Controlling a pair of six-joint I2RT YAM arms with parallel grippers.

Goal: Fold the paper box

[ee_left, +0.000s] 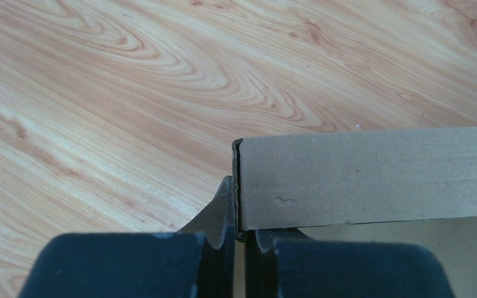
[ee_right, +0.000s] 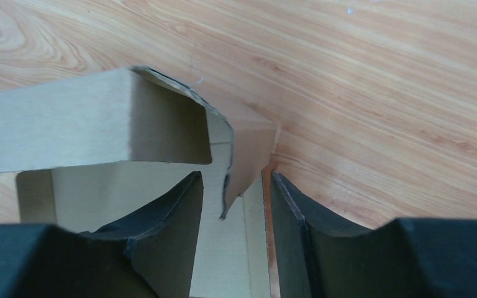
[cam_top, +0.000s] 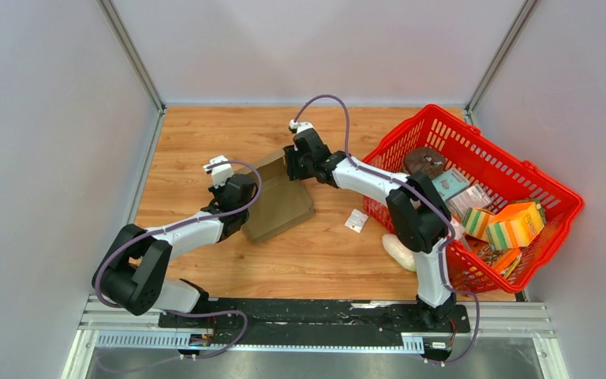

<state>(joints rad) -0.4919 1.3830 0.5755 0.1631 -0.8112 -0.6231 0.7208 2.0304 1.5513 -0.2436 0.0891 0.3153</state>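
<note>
The box [cam_top: 280,207] is brown cardboard, partly folded. It lies on the wooden table [cam_top: 316,264] to the left of the red basket [cam_top: 481,136], well apart from it. In the left wrist view one of its side walls [ee_left: 372,177] stands upright along the table.

The left gripper [cam_top: 233,193] is at the box edge farthest from the basket. Its jaws are pressed together on the end of that upright wall, and the cardboard edge sits pinched between the two dark fingers [ee_left: 220,211].

The right gripper [cam_top: 296,162] is at the far corner of the box, on the side nearer the basket. In the right wrist view its jaws stand spread. A small bent flap [ee_right: 248,149] at the corner of the box [ee_right: 87,124] reaches into the gap between them. The flap is clear of the left finger [ee_right: 174,223] and is close against the right one. The pictures do not show whether it touches the right finger, and it is not clamped.

A small white packet [cam_top: 356,220] lies on the table between the box and the basket, nearer the basket. A pale rounded thing [cam_top: 401,251] rests just beside the basket's near left wall. The basket holds a mix of packets and striped blocks.
</note>
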